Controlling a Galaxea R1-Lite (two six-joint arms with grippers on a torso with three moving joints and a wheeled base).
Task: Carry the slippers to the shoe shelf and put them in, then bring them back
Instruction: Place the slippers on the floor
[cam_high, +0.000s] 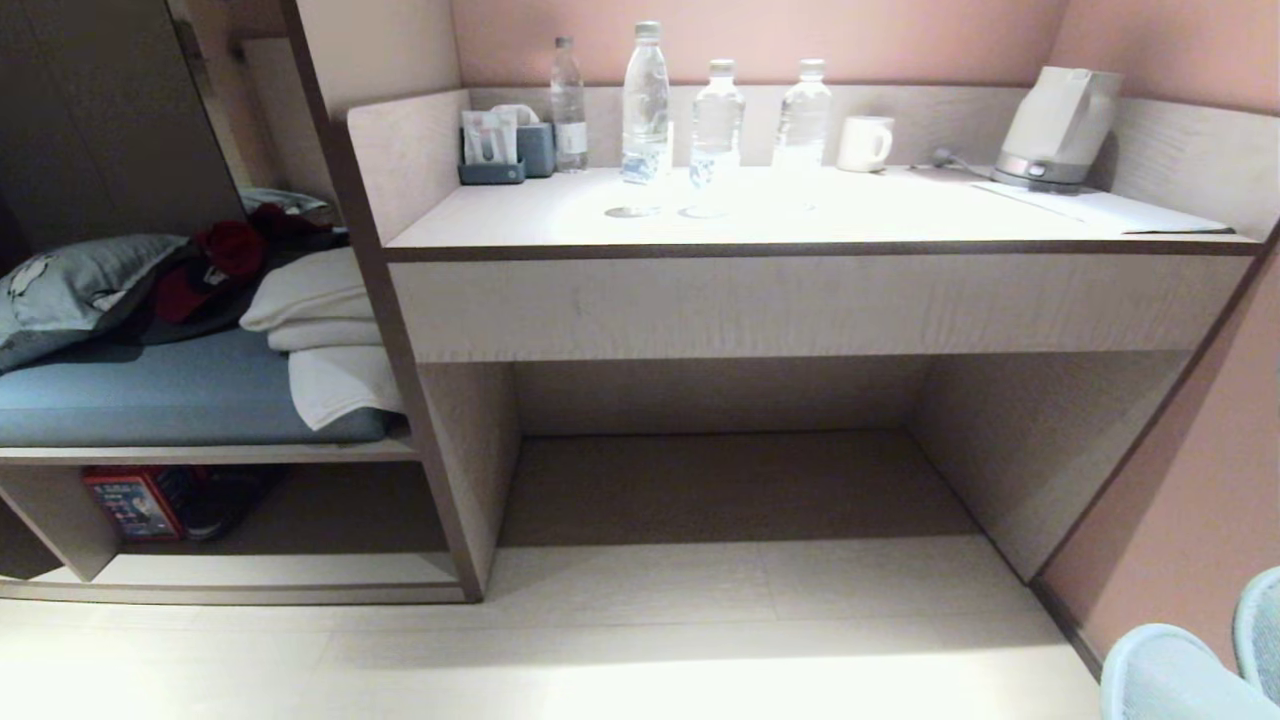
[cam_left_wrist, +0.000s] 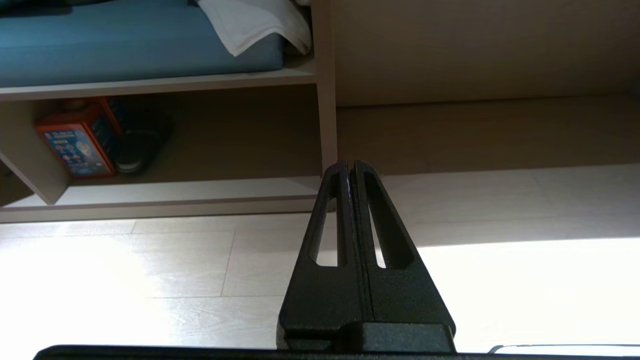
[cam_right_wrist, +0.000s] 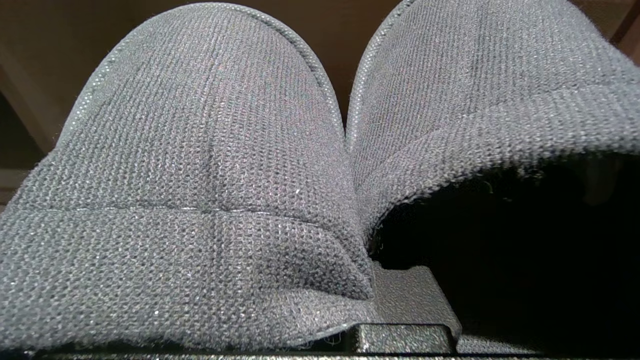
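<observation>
My right gripper (cam_right_wrist: 367, 280) is clamped on the slippers (cam_right_wrist: 210, 165) (both fill its wrist view, toes side by side). My left gripper (cam_left_wrist: 352, 170) hangs closed and empty above the floor (cam_left_wrist: 150, 260), facing the shoe shelf (cam_left_wrist: 165, 197).

A red box (cam_high: 133, 503) crowds the shoe shelf's (cam_high: 300, 570) left end.

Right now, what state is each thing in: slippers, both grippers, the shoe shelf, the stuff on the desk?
slippers: both held side by side in the right gripper
left gripper: shut, empty, above the floor
shoe shelf: open-fronted, holds a red box and a dark object
water bottles: four, upright, capped
kettle: upright on its base
mug: upright
</observation>
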